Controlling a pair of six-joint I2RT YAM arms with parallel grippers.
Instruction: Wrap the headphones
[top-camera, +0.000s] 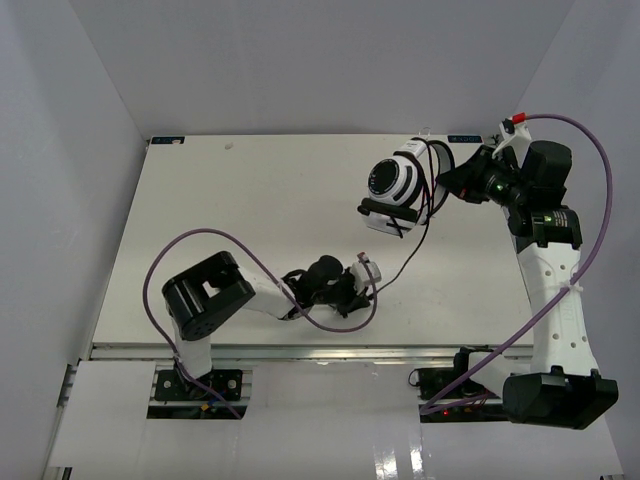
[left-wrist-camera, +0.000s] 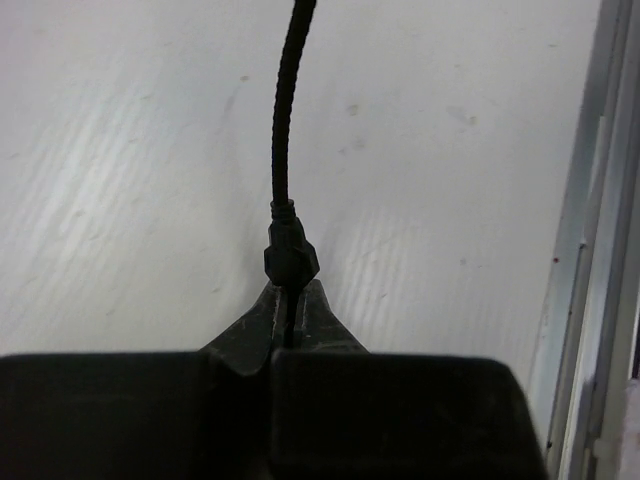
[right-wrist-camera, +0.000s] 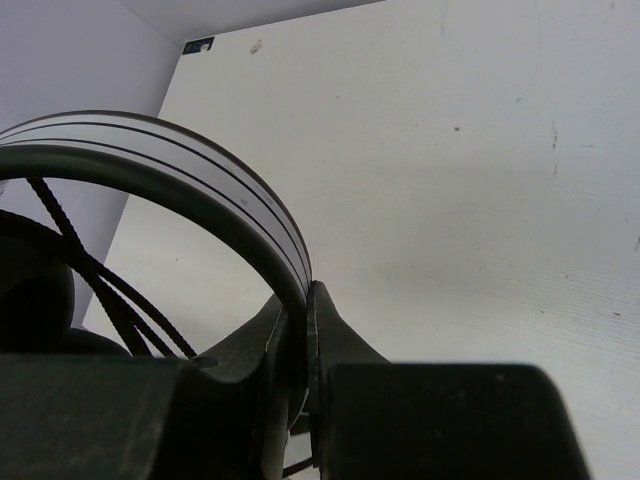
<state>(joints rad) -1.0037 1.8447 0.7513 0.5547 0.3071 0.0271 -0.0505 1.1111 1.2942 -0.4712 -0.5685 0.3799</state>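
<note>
Headphones (top-camera: 392, 181) | band (right-wrist-camera: 232, 203) clamped between right jaws | cable (left-wrist-camera: 283, 120) clamped between left jaws

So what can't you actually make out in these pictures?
- Left wrist view: the end of the cable is hidden between the fingers of the shut left claw.
- Right wrist view: the headphones are cut off by the left edge and by the right claw. The ear pads are only a dark blur.
- Top view: the cable loops around the headphones are too small to count.

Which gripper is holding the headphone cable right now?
The left gripper, shut on the thin black cable at its connector; the right gripper clamps the striped headband instead.
</note>
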